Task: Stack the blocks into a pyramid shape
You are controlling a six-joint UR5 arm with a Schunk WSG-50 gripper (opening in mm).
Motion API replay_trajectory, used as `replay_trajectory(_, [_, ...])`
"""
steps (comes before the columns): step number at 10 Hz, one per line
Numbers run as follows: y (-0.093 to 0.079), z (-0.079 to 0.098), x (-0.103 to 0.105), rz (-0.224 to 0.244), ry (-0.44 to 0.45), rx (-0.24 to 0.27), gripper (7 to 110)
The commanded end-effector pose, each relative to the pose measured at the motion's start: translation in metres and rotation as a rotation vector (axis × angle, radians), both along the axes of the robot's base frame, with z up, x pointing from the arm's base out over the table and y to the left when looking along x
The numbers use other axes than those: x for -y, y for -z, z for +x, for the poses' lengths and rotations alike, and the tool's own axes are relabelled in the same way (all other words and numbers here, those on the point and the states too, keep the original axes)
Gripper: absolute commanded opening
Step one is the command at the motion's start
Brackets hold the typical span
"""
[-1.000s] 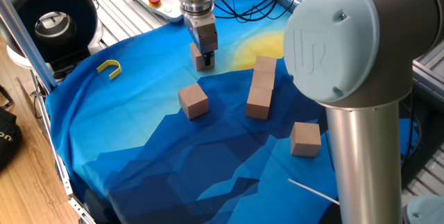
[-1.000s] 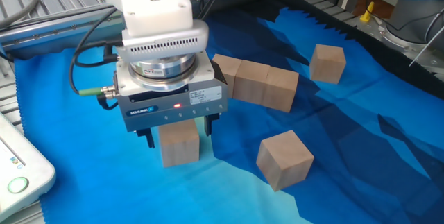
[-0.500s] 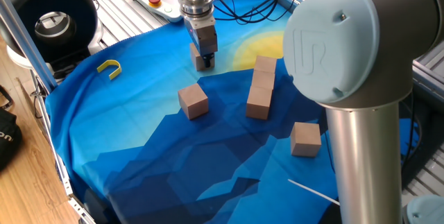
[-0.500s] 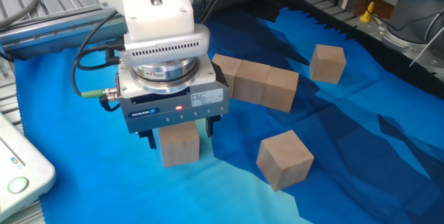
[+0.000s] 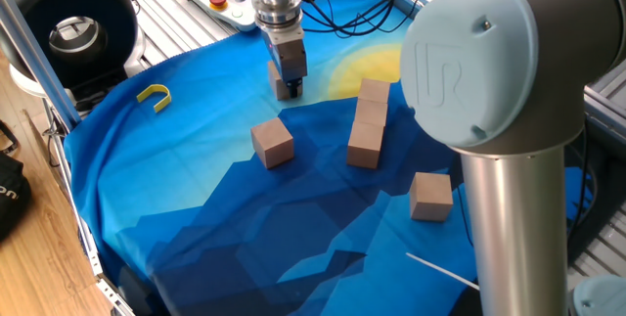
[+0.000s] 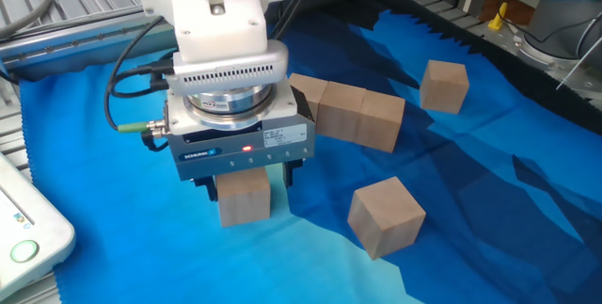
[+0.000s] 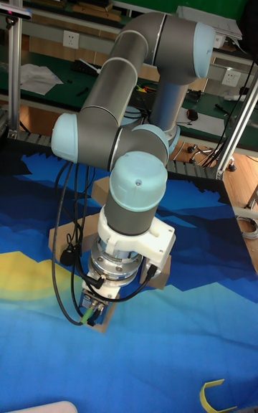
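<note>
Slightly shifted since a second ago: your gripper [image 6: 246,180] has drifted a little toward the row in the other fixed view, and the light-brown wooden cube between its fingers [image 6: 244,196] has not changed place on the blue cloth [image 6: 489,200].

Gripper state: fingers straddle that cube on two opposite sides, close in. Whether they press on it you cannot tell from these views; the cube's base appears to sit on the cloth-covered tabletop.

Layout, other fixed view:
- Three more cubes lie touching in a row [image 6: 346,111], just beside the gripper body.
- One loose cube [image 6: 385,215] sits near the front, rotated against the row.
- One loose cube [image 6: 444,86] sits well apart toward the far side.
- That makes six cubes in view, counting the one between the fingers.

In one fixed view, the small yellow U-shaped piece [image 5: 154,94] lies apart near the cloth's edge; leave it alone.

Handling judgement: these cubes look stiff, light and smooth-faced. Expect them to hold shape under a firm squeeze but to slide easily on each other once stacked. Take hold on two flat opposite faces, around mid-height, square to the faces so the cube does not twist. The cloth is wrinkled in places, so a cube set down may rock.

Progress judgement: a base row looks laid; nothing is stacked on it yet.
</note>
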State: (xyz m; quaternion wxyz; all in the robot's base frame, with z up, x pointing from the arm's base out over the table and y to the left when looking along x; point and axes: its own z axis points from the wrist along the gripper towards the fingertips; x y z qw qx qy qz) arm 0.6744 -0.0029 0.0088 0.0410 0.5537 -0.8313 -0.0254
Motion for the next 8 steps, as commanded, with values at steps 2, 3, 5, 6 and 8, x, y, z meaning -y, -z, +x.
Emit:
replay_trajectory(2, [-0.0004, -0.0023, -0.0021, -0.008, 0.053, 0.006, 7])
replay_trajectory(3, [-0.0033, -0.0028, -0.0006, -0.014, 0.052, 0.006, 7])
replay_trajectory(5, [-0.0056, -0.0026, -0.0028, -0.004, 0.05, 0.007, 7])
replay_trajectory(6, [-0.0063, -0.0027, -0.0049, 0.005, 0.052, 0.006, 7])
replay_trajectory(8, [-0.0076, -0.0016, -0.0009, -0.008, 0.055, 0.007, 7])
